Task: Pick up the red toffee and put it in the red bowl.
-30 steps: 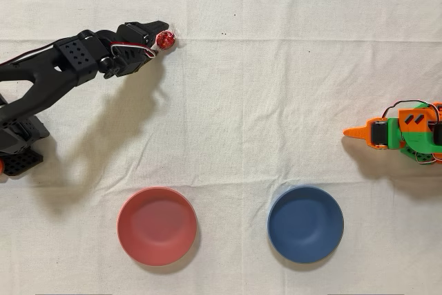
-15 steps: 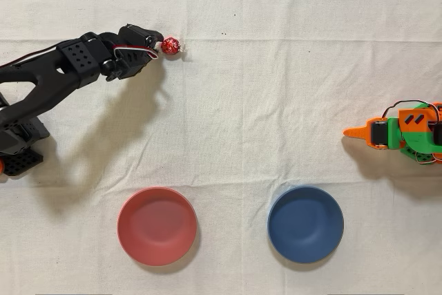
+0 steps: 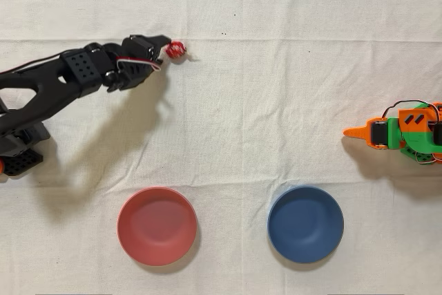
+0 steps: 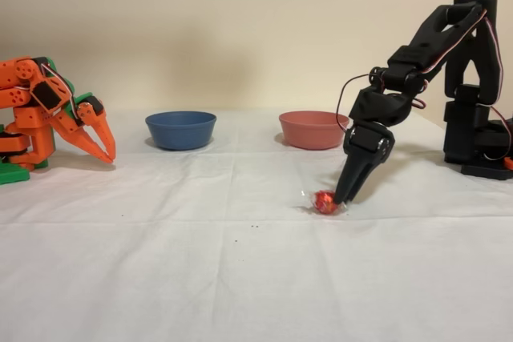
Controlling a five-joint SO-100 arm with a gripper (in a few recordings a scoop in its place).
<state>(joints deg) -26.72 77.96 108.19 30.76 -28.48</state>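
Observation:
The red toffee (image 3: 177, 50) lies on the white cloth, shiny red with clear twisted ends, and in the fixed view the red toffee (image 4: 325, 202) rests on the table. My black gripper (image 3: 164, 48) points down at it from the left in the overhead view. Its fingertips (image 4: 345, 195) touch the candy's side, so the candy sits just past the tips and not between them. The jaws look slightly apart and hold nothing. The red bowl (image 3: 157, 226) stands empty near the front edge, well below the gripper in the overhead view, and is seen as the red bowl (image 4: 313, 129) behind the arm.
A dark blue bowl (image 3: 305, 224) stands to the right of the red one. The orange arm (image 3: 397, 131) is idle at the right edge of the overhead view. My black arm's base (image 4: 477, 130) stands at the right of the fixed view.
The toffee has shifted right and a little toward the bowls on the cloth. My gripper tip moved with it and now sits behind the candy.

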